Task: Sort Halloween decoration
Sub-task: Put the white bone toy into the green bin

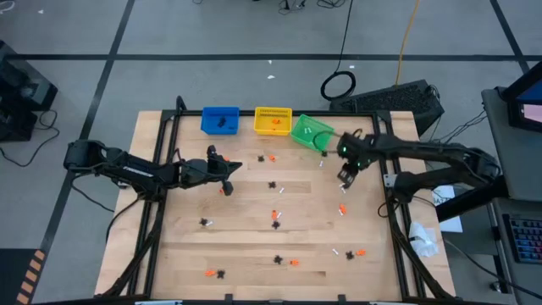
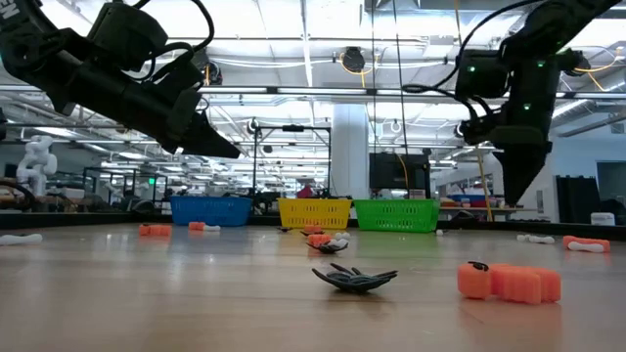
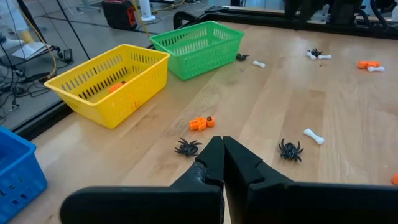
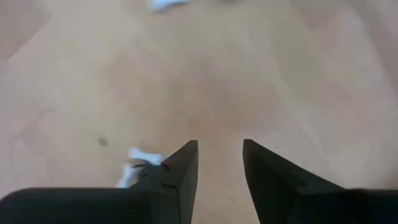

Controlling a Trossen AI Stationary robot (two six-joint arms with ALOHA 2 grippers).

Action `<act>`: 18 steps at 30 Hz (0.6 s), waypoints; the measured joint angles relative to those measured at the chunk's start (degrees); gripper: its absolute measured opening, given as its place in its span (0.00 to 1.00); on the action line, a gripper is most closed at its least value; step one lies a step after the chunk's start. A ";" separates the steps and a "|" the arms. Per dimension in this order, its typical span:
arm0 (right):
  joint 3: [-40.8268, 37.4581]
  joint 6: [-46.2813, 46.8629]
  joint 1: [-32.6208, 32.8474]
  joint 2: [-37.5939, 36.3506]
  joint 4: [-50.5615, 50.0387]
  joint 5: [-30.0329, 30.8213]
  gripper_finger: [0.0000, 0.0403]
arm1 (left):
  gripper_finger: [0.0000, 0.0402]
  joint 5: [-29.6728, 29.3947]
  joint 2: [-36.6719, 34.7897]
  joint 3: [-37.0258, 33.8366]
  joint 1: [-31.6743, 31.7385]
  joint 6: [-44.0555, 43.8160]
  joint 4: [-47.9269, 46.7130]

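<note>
Halloween decoration lies scattered over the wooden table: black spiders (image 3: pixel 187 147) (image 3: pixel 290 149), orange pieces (image 3: pixel 201 123) (image 2: pixel 509 282), white bones (image 3: pixel 314 135) (image 4: pixel 140 155). My left gripper (image 1: pixel 235 167) hangs shut and empty above the table's middle left, just short of a spider and an orange piece. My right gripper (image 1: pixel 345 180) points down above the table's right part, near the green bin (image 1: pixel 312 131). It is open (image 4: pixel 221 146), with only bare wood between its fingers and a white bone beside one of them.
Three bins stand in a row along the far edge: blue (image 1: pixel 220 119) with black pieces, yellow (image 1: pixel 273 120) with orange pieces, and green, which sits askew. More trinkets lie toward the near edge (image 1: pixel 278 259). A black frame (image 1: pixel 157 212) borders the table's sides.
</note>
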 joint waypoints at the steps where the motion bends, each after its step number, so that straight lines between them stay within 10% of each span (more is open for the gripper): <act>1: -0.27 -0.53 1.84 0.13 0.40 -0.51 0.29 | 0.00 0.00 0.00 0.00 0.00 0.00 0.00; 18: 0.33 -0.62 16.88 4.18 0.52 0.55 0.29 | 0.00 0.02 0.00 0.00 0.02 0.46 -0.11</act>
